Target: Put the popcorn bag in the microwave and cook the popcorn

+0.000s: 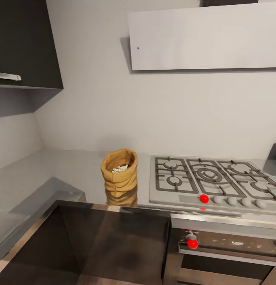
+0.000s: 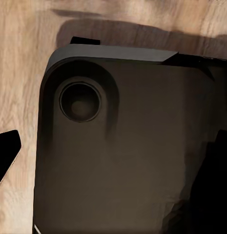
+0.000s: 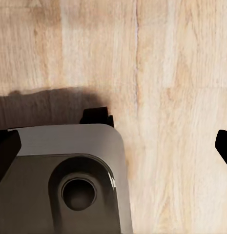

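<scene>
Claws: both hang low, cameras looking down at wood floor (image 3: 181, 73) and the robot's dark base (image 2: 123, 146). Right claw (image 3: 113, 144): dark fingertips at opposite edges of its wrist view, so spread wide, holding nothing. Left claw: one dark fingertip (image 2: 7, 148) shows at the edge of its view, the other I cannot make out against the base; open or closed, I cannot tell.

Step in hand, as I judge it: approach and reach for the bag; nothing grasped yet. To do it well I would raise one arm above the counter edge first, then come at the bag from the side and close across its bumpy body below the rim, keeping it upright so nothing spills.

Bag (image 1: 120, 171): upright on the counter (image 1: 55, 166), at about 9 o'clock from the hob (image 1: 211, 180), just beside it, mouth open.

Contents: small heap of pale kernels (image 1: 120, 168), visible inside the rim.

Oven (image 1: 229, 245): below the hob, door shut.
</scene>
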Tool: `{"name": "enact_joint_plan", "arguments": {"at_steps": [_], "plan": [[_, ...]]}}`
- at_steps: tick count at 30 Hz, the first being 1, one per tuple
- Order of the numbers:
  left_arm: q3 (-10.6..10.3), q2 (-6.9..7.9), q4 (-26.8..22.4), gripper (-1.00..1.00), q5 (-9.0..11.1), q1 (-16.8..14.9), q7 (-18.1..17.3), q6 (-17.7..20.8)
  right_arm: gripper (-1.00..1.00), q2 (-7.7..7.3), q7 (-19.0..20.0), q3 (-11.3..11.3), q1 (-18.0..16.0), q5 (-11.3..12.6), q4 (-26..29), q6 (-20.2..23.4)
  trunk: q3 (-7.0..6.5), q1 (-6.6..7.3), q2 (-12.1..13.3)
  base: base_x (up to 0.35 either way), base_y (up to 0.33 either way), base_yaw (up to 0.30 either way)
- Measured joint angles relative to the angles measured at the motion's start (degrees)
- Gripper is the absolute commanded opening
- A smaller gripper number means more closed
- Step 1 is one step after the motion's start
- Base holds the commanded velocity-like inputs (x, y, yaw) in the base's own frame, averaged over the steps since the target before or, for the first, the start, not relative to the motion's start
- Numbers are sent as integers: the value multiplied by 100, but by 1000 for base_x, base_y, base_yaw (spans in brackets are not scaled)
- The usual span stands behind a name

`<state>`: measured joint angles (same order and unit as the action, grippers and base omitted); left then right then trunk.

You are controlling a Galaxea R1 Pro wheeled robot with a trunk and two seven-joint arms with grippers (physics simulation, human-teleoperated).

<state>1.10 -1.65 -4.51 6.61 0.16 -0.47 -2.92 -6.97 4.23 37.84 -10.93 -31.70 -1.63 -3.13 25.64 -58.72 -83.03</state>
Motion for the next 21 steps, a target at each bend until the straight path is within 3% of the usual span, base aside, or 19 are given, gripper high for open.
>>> {"name": "enact_joint_plan", "arguments": {"at_steps": [11,21], "plan": [[1,0,0,100,0,0,-1,0,100,6,-6,0,0,0,2,-7,0,0,0,0,205,0],[0,0,0,100,-2,0,-1,1,100,-6,-9,-1,0,-5,1,-10,0,0,0,0,21,0]]}}
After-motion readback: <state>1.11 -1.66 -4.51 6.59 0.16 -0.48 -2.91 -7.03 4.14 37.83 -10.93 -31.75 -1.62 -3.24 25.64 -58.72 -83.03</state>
